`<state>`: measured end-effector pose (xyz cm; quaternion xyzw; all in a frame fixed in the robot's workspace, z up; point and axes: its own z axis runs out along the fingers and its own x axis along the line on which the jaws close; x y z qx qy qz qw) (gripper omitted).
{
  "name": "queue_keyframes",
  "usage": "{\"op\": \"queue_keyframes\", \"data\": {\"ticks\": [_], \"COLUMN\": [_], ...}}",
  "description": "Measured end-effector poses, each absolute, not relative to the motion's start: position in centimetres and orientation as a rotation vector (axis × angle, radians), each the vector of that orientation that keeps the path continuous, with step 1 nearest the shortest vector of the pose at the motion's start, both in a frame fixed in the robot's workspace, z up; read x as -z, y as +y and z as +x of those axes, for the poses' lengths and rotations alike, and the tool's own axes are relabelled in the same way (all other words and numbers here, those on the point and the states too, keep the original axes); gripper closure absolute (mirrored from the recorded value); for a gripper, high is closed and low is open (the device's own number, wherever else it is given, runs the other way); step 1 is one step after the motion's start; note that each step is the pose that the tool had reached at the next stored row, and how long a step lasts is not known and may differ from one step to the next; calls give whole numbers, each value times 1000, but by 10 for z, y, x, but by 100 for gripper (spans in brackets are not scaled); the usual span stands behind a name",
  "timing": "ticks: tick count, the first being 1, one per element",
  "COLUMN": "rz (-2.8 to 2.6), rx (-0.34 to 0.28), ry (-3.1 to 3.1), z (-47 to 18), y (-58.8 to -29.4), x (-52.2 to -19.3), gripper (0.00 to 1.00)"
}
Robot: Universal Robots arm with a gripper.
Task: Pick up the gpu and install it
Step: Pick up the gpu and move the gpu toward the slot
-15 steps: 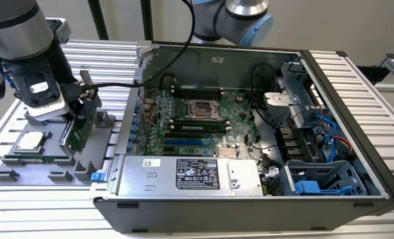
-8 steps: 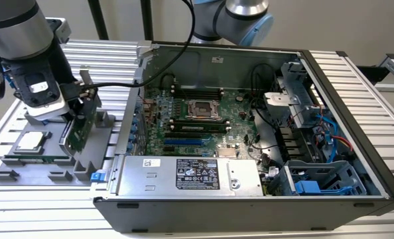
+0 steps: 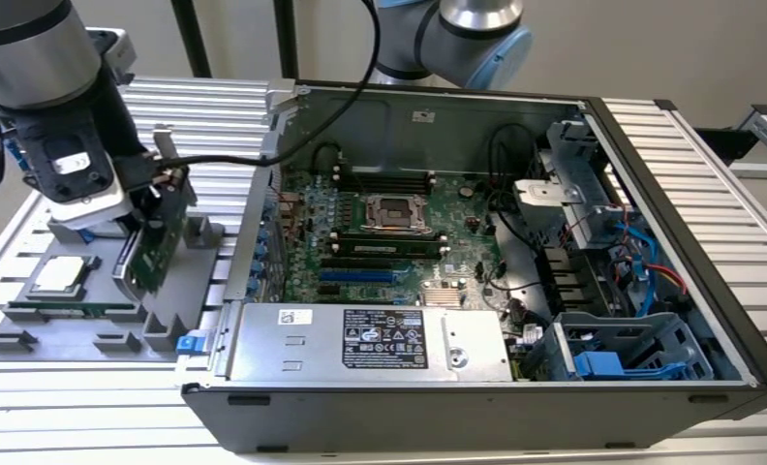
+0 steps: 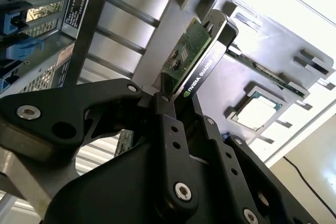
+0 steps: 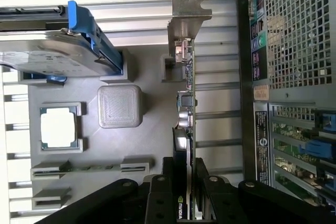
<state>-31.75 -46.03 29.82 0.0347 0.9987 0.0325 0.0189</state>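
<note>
Step in hand: pick-up, gpu lifted. I am reading the exterior view from nine o'clock across to three.

At nine o'clock the grey tray point(image 3: 164, 331) is sitting on the slatted table point(image 3: 74, 412). It is carrying a processor chip point(image 3: 58, 276) and, at six o'clock of the chip, a memory stick point(image 3: 74, 310).

At about two o'clock of the chip I am hanging my gripper point(image 3: 144, 215) over the tray and clamping it on the gpu point(image 3: 148, 254). The card is standing on edge, slightly tilted. In both wrist views my fingers point(image 5: 212, 195) are pressing on its two faces, with the silver bracket point(image 5: 186, 19) at one end. The lower edge is riding clear of the tray's holder.

At three o'clock of the tray the computer case point(image 3: 487, 426) is lying open, with its motherboard point(image 3: 383, 242) showing.

Judgement: the install is not yet begun. The move from here is calling for a carry over to the case, with no twist in my grip.
</note>
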Motion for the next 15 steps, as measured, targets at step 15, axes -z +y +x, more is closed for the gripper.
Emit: {"op": "queue_keyframes", "data": {"ticks": [15], "rz": [108], "rx": [-101], "ry": [3100], "z": [-317], "y": [-460], "x": [-313], "gripper": [100]}}
